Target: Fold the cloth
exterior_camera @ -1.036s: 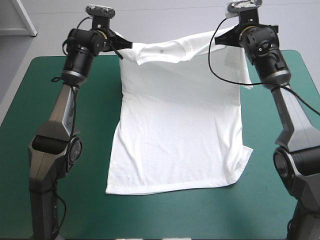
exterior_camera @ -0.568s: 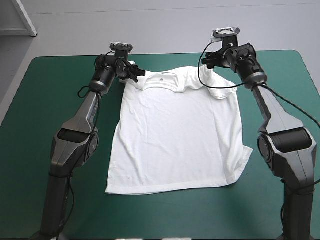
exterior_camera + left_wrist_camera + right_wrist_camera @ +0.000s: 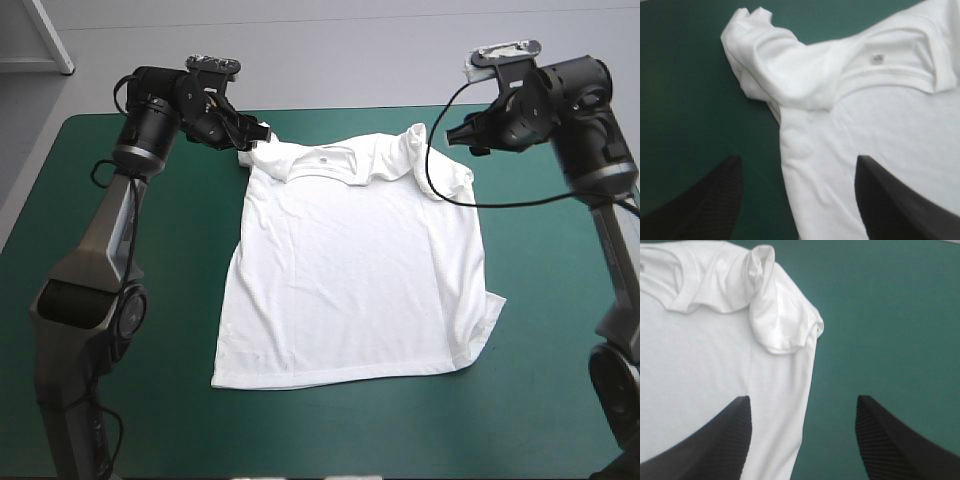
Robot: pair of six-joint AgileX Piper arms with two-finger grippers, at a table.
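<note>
Your left end effector (image 3: 798, 162) has its black fingers (image 3: 705, 200) spread wide, gripping nothing, above the bunched left sleeve (image 3: 755, 55) of the white short-sleeved T-shirt (image 3: 350, 270). Your right end effector (image 3: 803, 400) is equally wide and empty over the crumpled right sleeve (image 3: 780, 315). The shirt lies spread flat mid-way across the teal-green tabletop (image 3: 540, 420), collar far, hem near.

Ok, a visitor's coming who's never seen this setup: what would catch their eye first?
The white T-shirt lying spread flat mid-table on the teal-green cover, collar toward the far edge, both sleeves bunched. Next, the left gripper and right gripper, both open, one beside each shoulder.
</note>
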